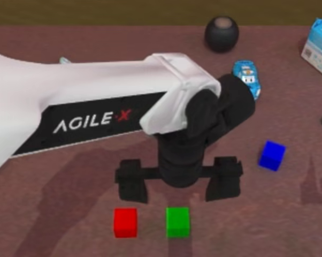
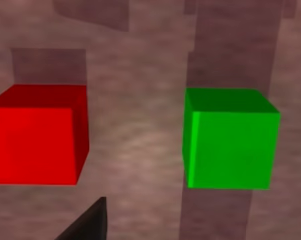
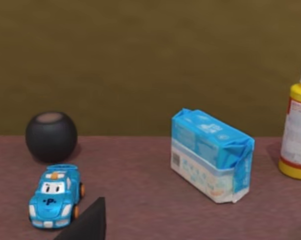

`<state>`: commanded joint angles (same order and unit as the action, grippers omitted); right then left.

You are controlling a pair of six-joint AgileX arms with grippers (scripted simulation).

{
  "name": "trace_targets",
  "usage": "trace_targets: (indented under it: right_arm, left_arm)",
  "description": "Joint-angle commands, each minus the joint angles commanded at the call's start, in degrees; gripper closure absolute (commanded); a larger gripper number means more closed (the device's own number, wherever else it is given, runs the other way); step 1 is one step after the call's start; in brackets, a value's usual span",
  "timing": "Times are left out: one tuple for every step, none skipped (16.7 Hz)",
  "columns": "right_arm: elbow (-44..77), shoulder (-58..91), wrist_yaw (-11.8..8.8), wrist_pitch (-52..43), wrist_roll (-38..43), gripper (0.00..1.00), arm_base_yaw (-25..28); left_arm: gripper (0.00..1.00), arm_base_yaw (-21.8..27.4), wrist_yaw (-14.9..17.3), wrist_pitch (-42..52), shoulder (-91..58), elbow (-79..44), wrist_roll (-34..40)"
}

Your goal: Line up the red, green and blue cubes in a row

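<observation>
The red cube (image 1: 125, 222) and the green cube (image 1: 177, 221) sit side by side near the table's front edge with a small gap between them. The blue cube (image 1: 271, 156) lies apart, farther back and to the right. My left gripper (image 1: 178, 184) hangs open just behind the red and green pair, holding nothing. The left wrist view shows the red cube (image 2: 38, 135) and the green cube (image 2: 230, 140) on the table, and one dark fingertip (image 2: 90, 222). My right arm is outside the top view; one of its fingertips (image 3: 88, 222) shows in the right wrist view, with nothing held.
A light-blue toy car (image 1: 246, 76) and a black ball-shaped speaker (image 1: 221, 33) stand at the back. A pale-blue box (image 1: 320, 45) is at the back right. A yellow bottle (image 3: 296, 132) stands beside the box.
</observation>
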<state>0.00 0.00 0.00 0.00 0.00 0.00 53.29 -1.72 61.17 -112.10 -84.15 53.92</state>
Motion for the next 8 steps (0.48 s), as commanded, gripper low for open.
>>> trace_targets:
  right_arm:
    - [0.5,0.6,0.0,-0.4,-0.3,0.0,0.1]
    - [1.7,1.7,0.0,-1.1,-0.9,0.0,0.3]
    - [3.4,3.5,0.0,-2.2,-1.7,0.0,0.7]
    - [5.6,5.9,0.0,-3.7,-2.9,0.0,1.2]
    - [8.2,8.8,0.0,-5.5,-4.3,0.0,1.8]
    - [11.3,12.4,0.0,-7.5,-5.9,0.0,2.4]
    - [14.6,16.5,0.0,-9.7,-7.6,0.0,3.2]
    - [18.2,21.0,0.0,-12.2,-9.6,0.0,4.0]
  left_arm:
    - [0.0,-0.4,0.0,-0.3,0.5,0.5,0.0]
    - [0.0,-1.1,-0.1,-1.0,1.7,1.5,-0.2]
    - [0.0,-2.3,-0.2,-2.1,3.4,3.1,-0.4]
    - [0.0,-3.7,-0.3,-3.5,5.8,5.2,-0.7]
    - [0.0,-5.4,-0.5,-5.2,8.7,7.7,-1.2]
    - [0.0,-7.3,-0.6,-7.2,12.3,10.6,-1.9]
    - [0.0,-9.5,-0.7,-9.3,16.4,13.9,-2.9]
    - [0.0,-11.8,-0.7,-11.6,21.0,17.4,-4.0]
